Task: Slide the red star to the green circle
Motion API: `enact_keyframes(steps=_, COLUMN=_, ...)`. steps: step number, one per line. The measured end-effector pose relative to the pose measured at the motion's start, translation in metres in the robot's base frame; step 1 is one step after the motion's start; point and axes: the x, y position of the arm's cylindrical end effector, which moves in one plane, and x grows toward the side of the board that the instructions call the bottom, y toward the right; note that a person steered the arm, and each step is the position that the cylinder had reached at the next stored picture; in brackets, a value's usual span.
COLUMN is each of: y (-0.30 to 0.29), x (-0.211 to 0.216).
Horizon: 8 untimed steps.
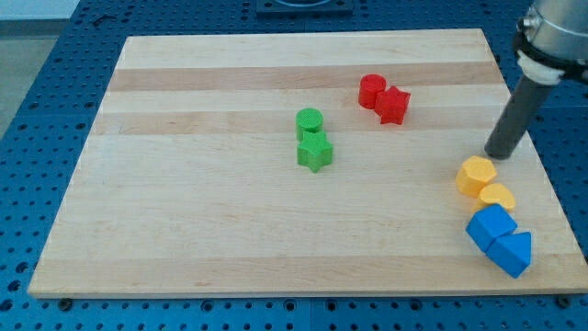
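Observation:
The red star [392, 106] lies in the upper right part of the wooden board [184, 202], touching a red circle [371, 90] at its upper left. The green circle [310, 122] sits near the board's middle, with a green star [314, 152] touching it just below. My tip [497, 154] rests on the board near the right edge, well to the right of and below the red star, just above a yellow hexagon [477, 175]. It touches no block.
A yellow heart-like block [497, 197] lies below the yellow hexagon. Two blue blocks [490, 227] [512, 252] sit at the lower right corner. The board's right edge is close to my tip.

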Motion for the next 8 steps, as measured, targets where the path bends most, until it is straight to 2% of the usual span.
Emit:
enact_keyframes(steps=1, y=-0.004, x=-0.050)
enact_keyframes(steps=2, y=-0.022, x=-0.075)
enact_keyframes(steps=4, y=-0.082, x=-0.076)
enact_keyframes(steps=7, y=-0.129, x=-0.097)
enact_keyframes(steps=8, y=-0.155, x=-0.090)
